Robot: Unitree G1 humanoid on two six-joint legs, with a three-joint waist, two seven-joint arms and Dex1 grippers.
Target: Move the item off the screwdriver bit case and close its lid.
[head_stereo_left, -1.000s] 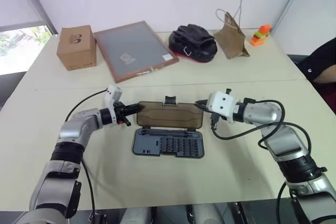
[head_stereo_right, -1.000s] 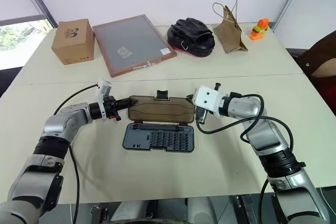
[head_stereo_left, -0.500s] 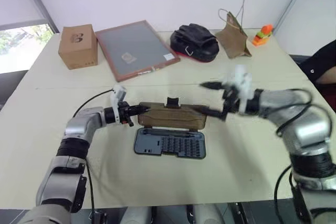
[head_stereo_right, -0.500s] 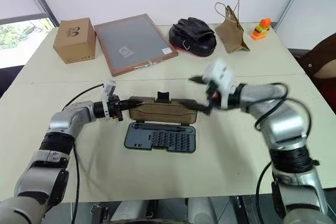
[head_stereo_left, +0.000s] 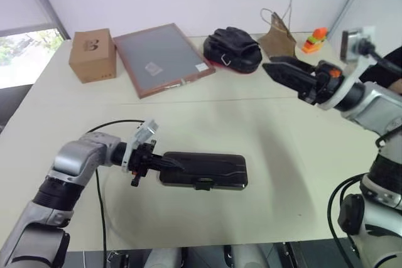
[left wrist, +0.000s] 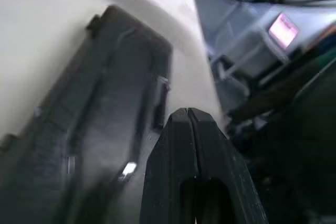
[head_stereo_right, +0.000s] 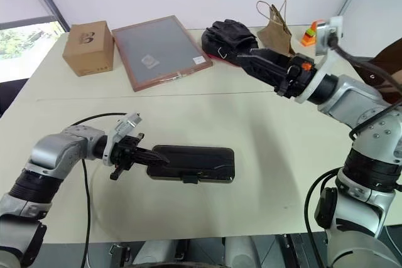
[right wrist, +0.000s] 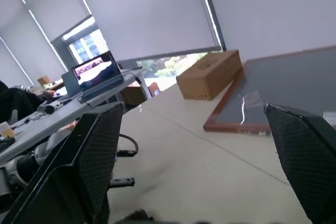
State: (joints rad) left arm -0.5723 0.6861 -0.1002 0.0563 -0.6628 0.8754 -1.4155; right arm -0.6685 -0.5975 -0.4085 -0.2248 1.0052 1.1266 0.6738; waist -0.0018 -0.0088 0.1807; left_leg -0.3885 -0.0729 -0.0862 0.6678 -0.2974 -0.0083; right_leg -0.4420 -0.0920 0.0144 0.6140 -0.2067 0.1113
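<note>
The dark screwdriver bit case (head_stereo_left: 202,170) lies flat on the table with its lid down and its latch (head_stereo_left: 202,185) on the near side. Nothing rests on top of it. My left gripper (head_stereo_left: 168,163) is shut, its tips over the case's left end; the left wrist view has the joined fingertips (left wrist: 189,121) just above the dark lid (left wrist: 105,129). I cannot tell whether they touch it. My right gripper (head_stereo_left: 276,70) is open and held high above the table's far right, well away from the case. Its fingers (right wrist: 89,166) stand wide apart in the right wrist view.
Along the table's far edge sit a cardboard box (head_stereo_left: 93,54), a framed grey board (head_stereo_left: 160,58), a black bag (head_stereo_left: 230,49), a brown paper bag (head_stereo_left: 276,42) and a small orange toy (head_stereo_left: 312,40). A person's dark sleeve (head_stereo_left: 389,70) shows at the right.
The lid has swung from open at the back down onto the base. My right gripper let go and rose up and away to the far right. My left gripper followed the lid toward me.
</note>
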